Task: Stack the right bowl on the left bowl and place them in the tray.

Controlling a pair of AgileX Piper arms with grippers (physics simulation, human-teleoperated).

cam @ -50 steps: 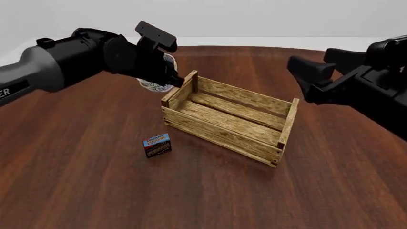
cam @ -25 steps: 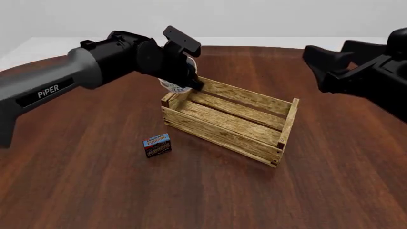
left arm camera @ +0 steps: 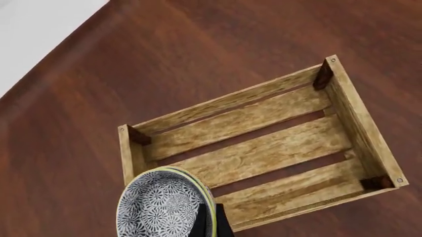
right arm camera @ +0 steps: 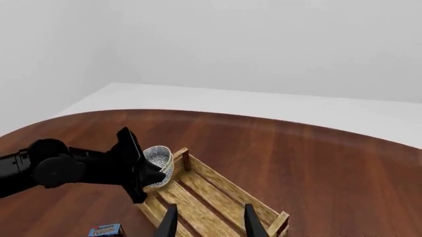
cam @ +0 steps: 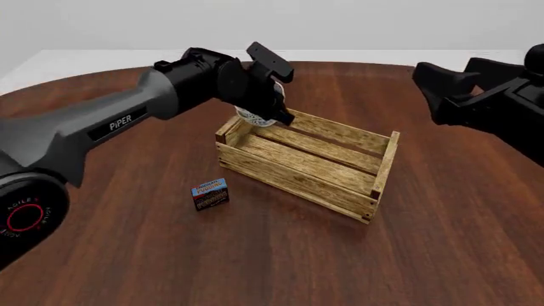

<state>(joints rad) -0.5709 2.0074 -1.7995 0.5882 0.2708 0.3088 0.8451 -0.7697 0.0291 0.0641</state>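
Two nested bowls [left arm camera: 161,207] with a grey-white flower pattern hang tilted over the near-left end of the tray [left arm camera: 264,148], a light-brown wooden slat crate. My left gripper [cam: 274,109] is shut on the rim of the bowls [cam: 252,116], and one dark finger [left arm camera: 216,226] shows beside it. In the front view the bowls sit just above the tray's [cam: 297,173] left corner. Nothing lies on the tray's floor. My right gripper [right arm camera: 209,223] is open with nothing in it and is raised well to the right of the tray [right arm camera: 211,197], looking down at the bowls [right arm camera: 159,159].
A small blue-and-red box [cam: 210,194] stands on the dark wooden table [cam: 127,255] in front of the tray's left end. The right arm [cam: 501,108] hovers above the table's right side. The table's far edge curves behind the tray.
My left arm has carried the bowls to the right, from beside the tray's left end to above its left corner. My right gripper has drawn back a little to the right.
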